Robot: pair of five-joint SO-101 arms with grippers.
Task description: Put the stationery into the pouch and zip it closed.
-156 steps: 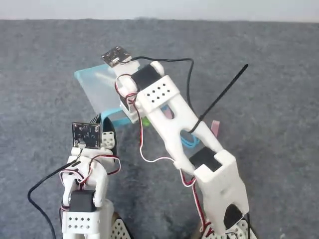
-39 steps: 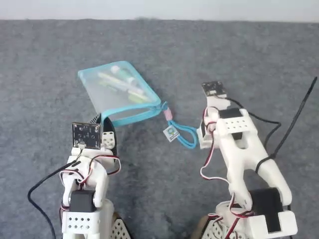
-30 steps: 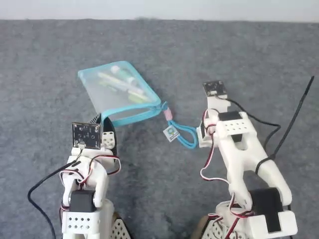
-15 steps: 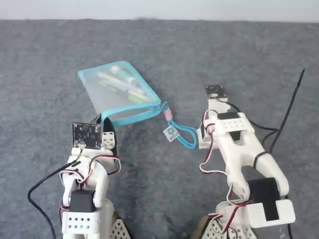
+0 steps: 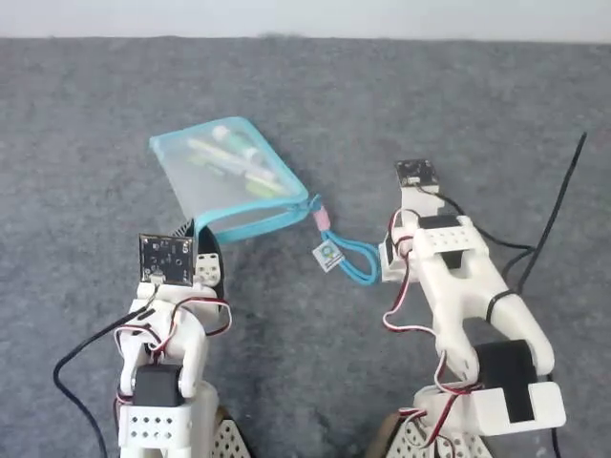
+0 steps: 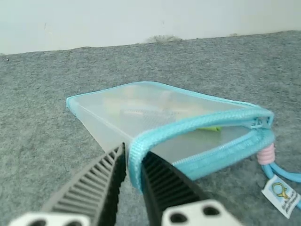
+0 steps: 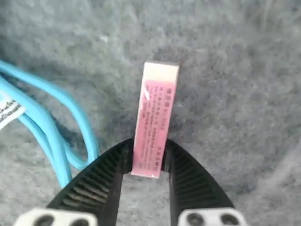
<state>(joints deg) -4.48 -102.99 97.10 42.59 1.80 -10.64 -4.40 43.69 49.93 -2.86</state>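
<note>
A translucent pouch (image 5: 224, 186) with light-blue trim lies on the grey carpet and holds several pens (image 5: 234, 162). My left gripper (image 6: 131, 157) is shut on the blue lip at the pouch's near corner (image 5: 205, 239). In the left wrist view the two blue lips (image 6: 202, 122) stand a little apart, with something green between them. A pink eraser (image 7: 154, 125) stands on its edge on the carpet. My right gripper (image 7: 148, 146) is shut on its lower end, right of the pouch's blue cord loop (image 5: 353, 262).
The cord loop (image 7: 47, 117) lies close beside the eraser, with a white tag (image 5: 329, 256) and a pink bead (image 5: 322, 218) near the zipper end. A black cable (image 5: 558, 205) rises at the right. Open carpet lies beyond the pouch, up to a pale wall (image 6: 141, 19).
About five seconds ago the right arm stretched over the pouch. It has since drawn back right of the cord loop, and in the last second its wrist drifted slightly right. The left arm kept still.
</note>
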